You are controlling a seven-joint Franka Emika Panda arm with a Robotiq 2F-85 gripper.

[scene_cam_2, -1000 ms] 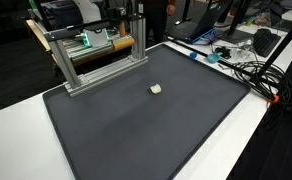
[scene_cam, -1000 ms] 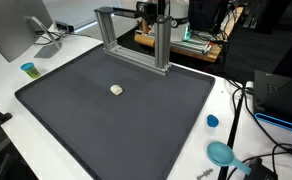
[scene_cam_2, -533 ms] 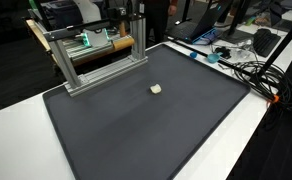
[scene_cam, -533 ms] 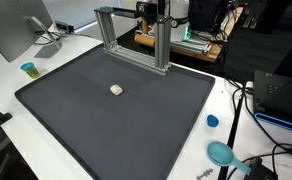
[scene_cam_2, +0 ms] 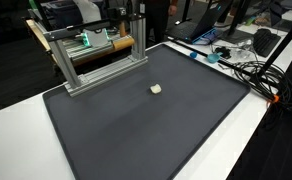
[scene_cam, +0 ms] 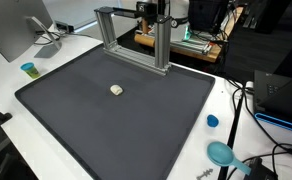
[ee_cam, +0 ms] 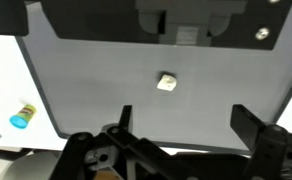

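Claw (ee_cam: 181,110): spread open, empty, above the mat (scene_cam: 136,130).
Block (scene_cam: 116,90): small, pale, alone on the mat, near the middle of the surface (scene_cam: 71,45).
Frame (scene_cam: 163,45): metal, standing along the mat's back edge.

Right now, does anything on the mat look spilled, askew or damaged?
Nothing stands out. The small pale block lies alone on the dark mat, the metal frame stands upright at its edge, and the open gripper touches nothing.

No text, label, brand or number can be read anywhere — not on the dark mat (scene_cam: 116,110), the small pale block (scene_cam: 116,90), or the worktop (scene_cam_2: 26,140).
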